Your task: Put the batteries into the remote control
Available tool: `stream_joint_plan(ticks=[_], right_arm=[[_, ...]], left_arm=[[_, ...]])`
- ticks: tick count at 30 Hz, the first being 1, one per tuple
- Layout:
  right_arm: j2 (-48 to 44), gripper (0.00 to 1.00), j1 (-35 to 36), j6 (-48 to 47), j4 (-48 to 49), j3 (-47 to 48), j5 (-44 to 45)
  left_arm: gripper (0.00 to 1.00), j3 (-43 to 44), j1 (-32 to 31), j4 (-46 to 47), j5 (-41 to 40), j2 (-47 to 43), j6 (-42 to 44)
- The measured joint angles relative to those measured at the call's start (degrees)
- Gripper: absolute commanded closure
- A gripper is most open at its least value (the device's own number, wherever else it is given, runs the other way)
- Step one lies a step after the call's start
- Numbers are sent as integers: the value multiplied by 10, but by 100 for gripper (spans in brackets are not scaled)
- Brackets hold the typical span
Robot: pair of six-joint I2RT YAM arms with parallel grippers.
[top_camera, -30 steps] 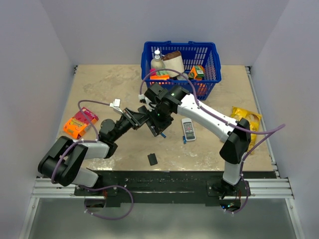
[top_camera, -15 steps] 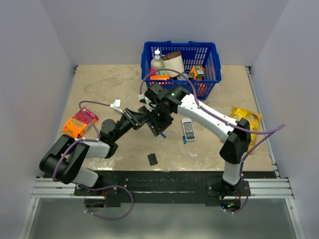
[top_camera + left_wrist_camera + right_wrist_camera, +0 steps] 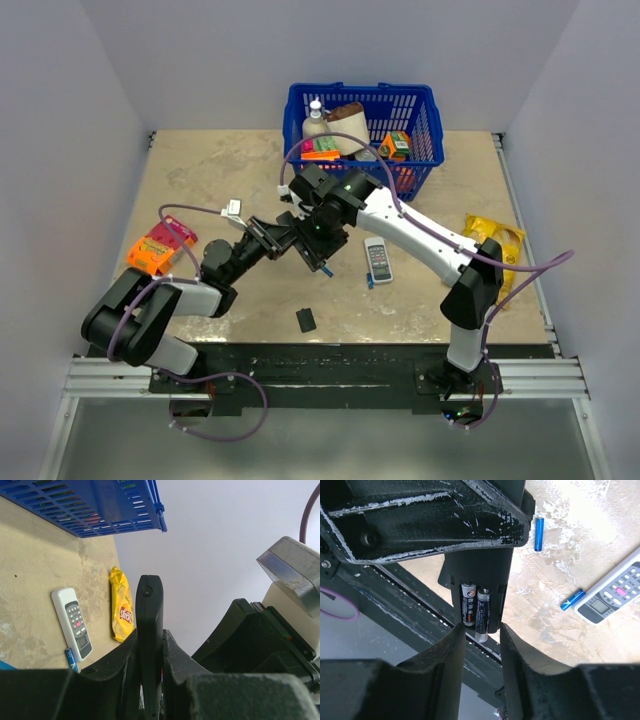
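Your left fingers (image 3: 131, 652) are clamped tight on the remote control (image 3: 150, 605), which stands on edge between them above the middle of the table (image 3: 200, 170), between the two arms. Your left gripper (image 3: 150, 645) has not moved since a second ago.

Your right gripper (image 3: 482, 630) has changed. Its fingers (image 3: 445, 652) have spread apart over the last second and now stand partly open on either side of the remote's lower end. You can see nothing pinched between them. From above, the right wrist has also edged slightly toward the far side, and everything else sits as before.

In the right wrist view the remote's back is uncovered. Two of the batteries (image 3: 476, 611) lie side by side in the open compartment, and the right-hand one reaches a little further toward your fingers. You cannot tell whether it is fully seated.

Two loose cells, one (image 3: 539, 533) to the right of the remote and one (image 3: 572, 600) touching or just beside the white remote (image 3: 378, 258), lie on the table where they were. The back cover (image 3: 306, 320) lies flat near the near edge, well apart from the remote control.

The blue basket (image 3: 430, 120) at the far side, the orange packet (image 3: 160, 248) on the left and the yellow packet (image 3: 495, 240) on the right are all unmoved
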Motion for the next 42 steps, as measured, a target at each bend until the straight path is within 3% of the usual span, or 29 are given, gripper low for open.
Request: stream_joint_plan(ticks=[12,14,17,31,42], right_arm=[[0,40,0,0,0,23,23],[-3,31,0,-5,4,24,26],[-20,25,-1,-28,20,19,33],[-368,37,-21,-207,305,-243,-53],[-476,36,-21,-337,474,-452,-204]], left_arm=[[100,0,0,1,0,11,-10],[100,0,0,1,1,11,-11],[100,0,3,1,6,11,-16],[100,23,15,-34,43,-41,-18],[100,54,16,-92,78,-89,-22]])
